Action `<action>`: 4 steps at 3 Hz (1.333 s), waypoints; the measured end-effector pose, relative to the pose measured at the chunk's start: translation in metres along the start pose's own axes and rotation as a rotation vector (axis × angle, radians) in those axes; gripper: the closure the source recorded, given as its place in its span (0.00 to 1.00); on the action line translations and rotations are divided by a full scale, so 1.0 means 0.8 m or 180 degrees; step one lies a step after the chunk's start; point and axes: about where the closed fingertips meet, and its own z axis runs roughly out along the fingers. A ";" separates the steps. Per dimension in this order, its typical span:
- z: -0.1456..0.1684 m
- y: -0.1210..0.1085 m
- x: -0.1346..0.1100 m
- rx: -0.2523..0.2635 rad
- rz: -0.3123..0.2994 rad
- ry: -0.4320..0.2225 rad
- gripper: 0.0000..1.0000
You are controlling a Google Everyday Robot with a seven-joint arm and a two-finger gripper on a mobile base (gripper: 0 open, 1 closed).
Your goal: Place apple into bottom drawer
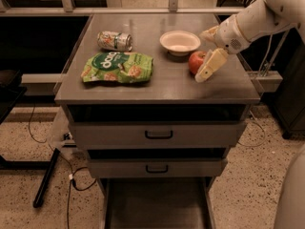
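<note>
The red apple (195,61) sits on the cabinet top at the right, just in front of the white bowl (179,42). My gripper (206,56) comes in from the right and is open. Its near cream finger (210,66) lies against the apple's right front side, and its far finger (210,33) is behind the apple, beside the bowl. The apple rests on the surface between them, not lifted. The bottom drawer (157,205) is pulled out at the cabinet's foot, a flat grey tray with nothing in it.
A green snack bag (117,67) and a tipped can (115,40) lie on the left of the cabinet top (162,87). Two shut grey drawers with black handles (158,134) are above the open one. Cables lie on the floor at left.
</note>
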 end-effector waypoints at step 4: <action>0.024 -0.019 0.039 0.0056 0.0189 0.0172 0.18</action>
